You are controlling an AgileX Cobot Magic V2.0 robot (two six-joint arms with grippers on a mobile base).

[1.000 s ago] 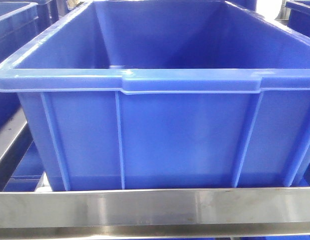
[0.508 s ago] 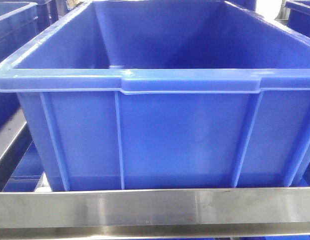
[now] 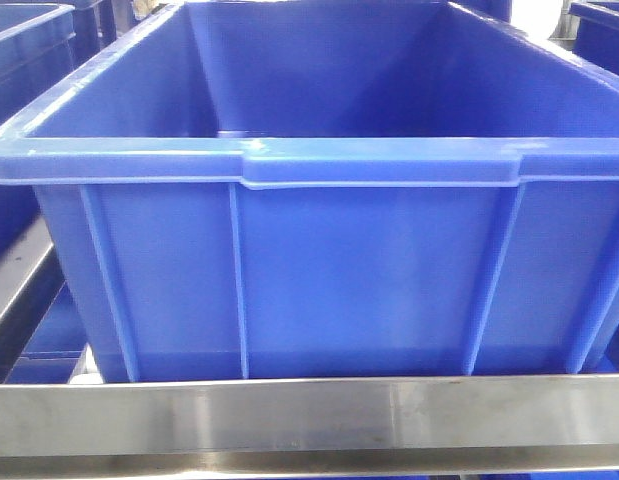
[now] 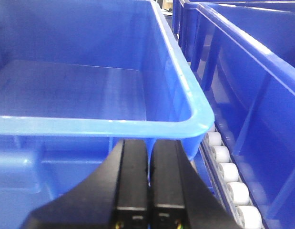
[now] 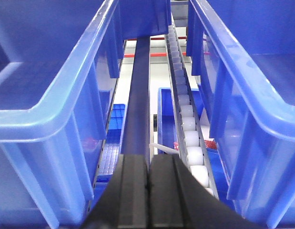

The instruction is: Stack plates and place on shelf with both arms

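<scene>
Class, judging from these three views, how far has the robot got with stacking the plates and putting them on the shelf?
Done: nothing visible; no plates appear in any view. In hand: nothing. The left gripper and right gripper have their jaws closed together, empty, facing blue crates. Left: everything, namely finding, stacking and shelving the plates. The steel rail in front bears nothing.

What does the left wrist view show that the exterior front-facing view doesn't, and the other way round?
Only the left wrist view shows the left claw, its black fingers pressed nearly together, and a row of white plastic rollers running beside the crate. Only the exterior front-facing view shows the brushed stainless-steel front rail crossing below the crate's ribbed front wall. Both show a large blue plastic crate with a thick rounded rim, and neighbouring blue crates alongside. No plates appear in either view.
</scene>
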